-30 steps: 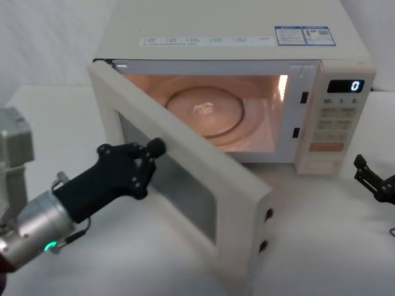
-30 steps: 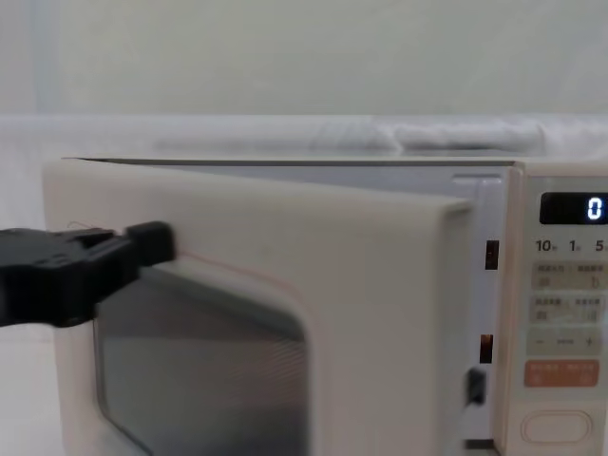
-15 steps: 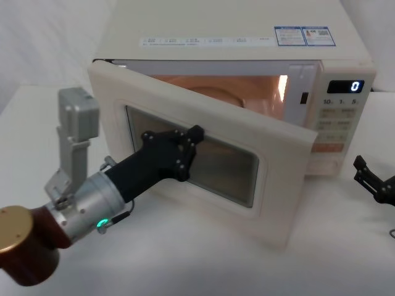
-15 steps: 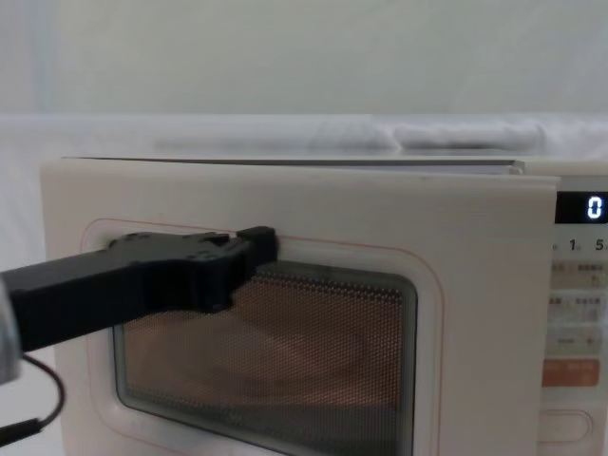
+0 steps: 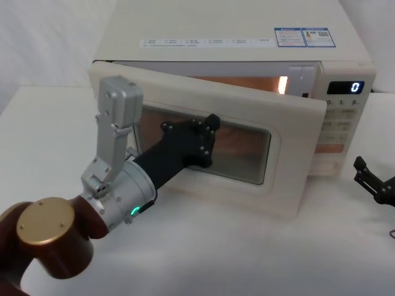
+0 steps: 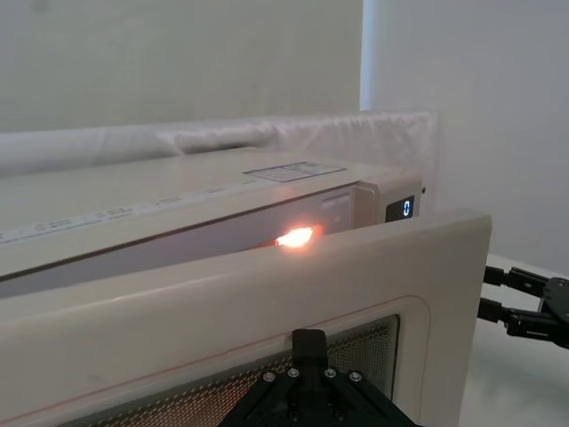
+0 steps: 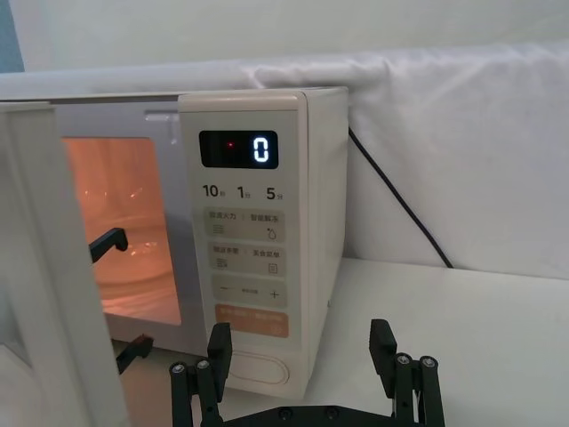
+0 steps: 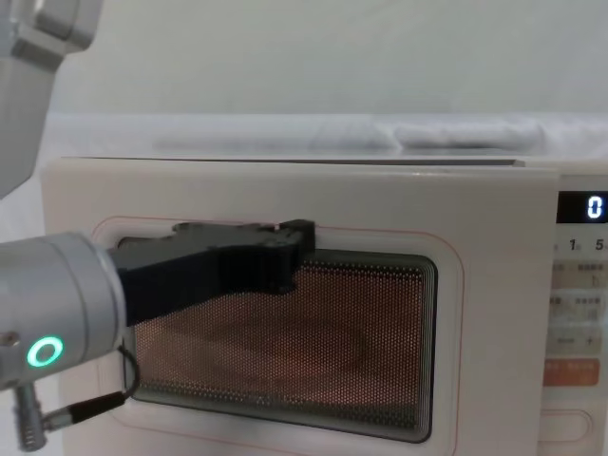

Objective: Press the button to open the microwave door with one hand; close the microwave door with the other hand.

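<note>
The cream microwave [image 5: 228, 24] stands at the back of the table with its lamp lit inside. The microwave door [image 5: 290, 160] is ajar at a narrow angle, hinged on the left. My left gripper [image 5: 210, 123] is shut, and its black tip presses on the upper edge of the door's window [image 8: 361, 351]. The right gripper [image 7: 302, 351] hangs open low beside the control panel, a short way in front of the oval button [image 7: 258, 366] and not touching it. The display [image 7: 238, 149] reads 0.
A white table [image 5: 259, 246] carries the microwave, with a white cloth backdrop [image 7: 462, 133] behind. A black cable [image 7: 400, 205] runs down behind the oven's right side. My left arm's silver wrist [image 5: 120, 194] and its bracket [image 5: 114, 123] stand in front of the door.
The door has swung from wide open to nearly closed, pushed by my left gripper moving forward and to the right. The right gripper has stayed in place.
</note>
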Available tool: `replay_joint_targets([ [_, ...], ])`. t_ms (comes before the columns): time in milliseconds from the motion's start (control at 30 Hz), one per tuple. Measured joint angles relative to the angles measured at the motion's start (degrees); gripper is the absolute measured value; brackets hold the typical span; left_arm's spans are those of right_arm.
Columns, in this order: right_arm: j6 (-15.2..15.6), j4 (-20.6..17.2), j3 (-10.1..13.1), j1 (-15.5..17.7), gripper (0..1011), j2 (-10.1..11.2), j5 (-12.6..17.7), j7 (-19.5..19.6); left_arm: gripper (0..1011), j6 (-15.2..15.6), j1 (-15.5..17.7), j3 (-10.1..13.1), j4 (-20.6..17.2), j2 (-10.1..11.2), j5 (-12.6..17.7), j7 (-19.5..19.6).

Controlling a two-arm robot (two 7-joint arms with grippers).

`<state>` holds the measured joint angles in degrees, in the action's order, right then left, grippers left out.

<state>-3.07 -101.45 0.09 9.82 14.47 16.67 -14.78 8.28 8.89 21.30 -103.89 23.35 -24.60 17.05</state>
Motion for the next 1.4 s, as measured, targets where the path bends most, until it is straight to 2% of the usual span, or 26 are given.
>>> replay_joint_targets([
  [300,0.0,0.0,0.0,0.0,1002,0.0,0.0,0.0,0,2.1,1.2,1.1,-0.3,-2.7,2.6,-2.8],
  [600,0.0,0.0,0.0,0.0,1002,0.0,0.0,0.0,0,4.0,2.4,1.6,0.2,-6.7,6.4,-6.5],
  [1400,0.0,0.0,0.0,0.0,1002,0.0,0.0,0.0,0,5.7,5.3,2.3,3.7,-12.1,11.9,-5.7],
])
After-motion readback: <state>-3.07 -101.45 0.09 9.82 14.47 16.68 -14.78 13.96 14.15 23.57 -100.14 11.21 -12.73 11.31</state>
